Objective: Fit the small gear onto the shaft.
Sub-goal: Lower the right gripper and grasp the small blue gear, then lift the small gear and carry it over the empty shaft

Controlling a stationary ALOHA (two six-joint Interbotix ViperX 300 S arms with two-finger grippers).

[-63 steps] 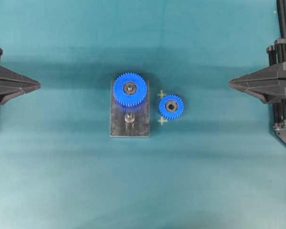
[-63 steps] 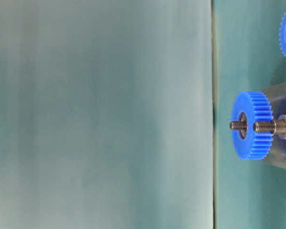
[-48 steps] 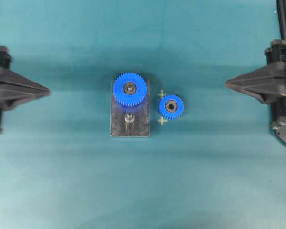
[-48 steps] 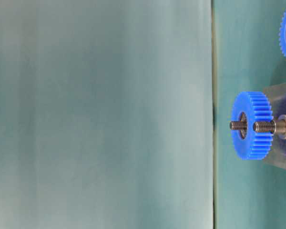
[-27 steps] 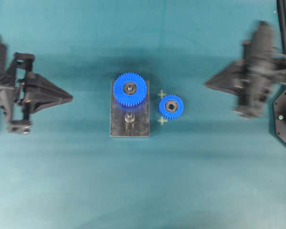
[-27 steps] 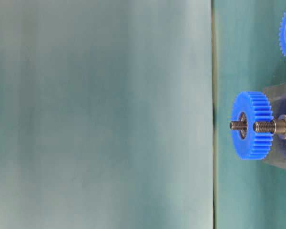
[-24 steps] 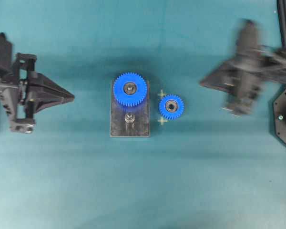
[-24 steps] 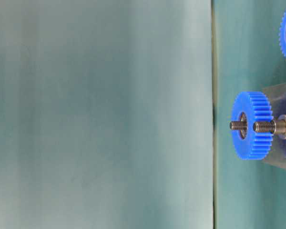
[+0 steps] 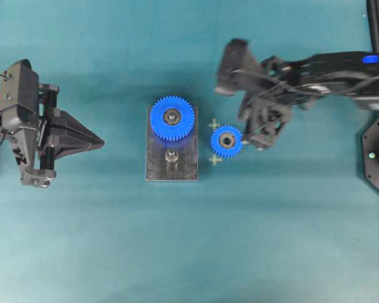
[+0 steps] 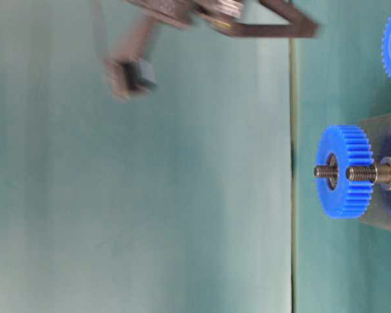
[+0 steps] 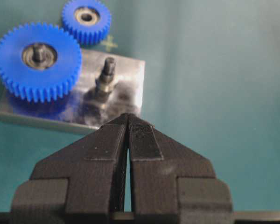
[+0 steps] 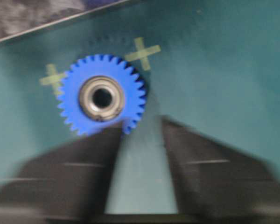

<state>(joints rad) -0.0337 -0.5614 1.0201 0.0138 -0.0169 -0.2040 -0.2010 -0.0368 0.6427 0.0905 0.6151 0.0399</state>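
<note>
— So where is the small gear [image 9: 227, 141] lying?

— Flat on the worktop [image 9: 290, 240], just beside the plate [image 9: 158, 170]; the shaft [image 9: 171, 155] is standing bare.

— And the fingers?

— The right gripper [image 12: 142, 172] is standing parted near the gear, holding nothing; it should straddle the rim squarely. The left gripper [image 11: 128, 122] is pressed together.
</note>
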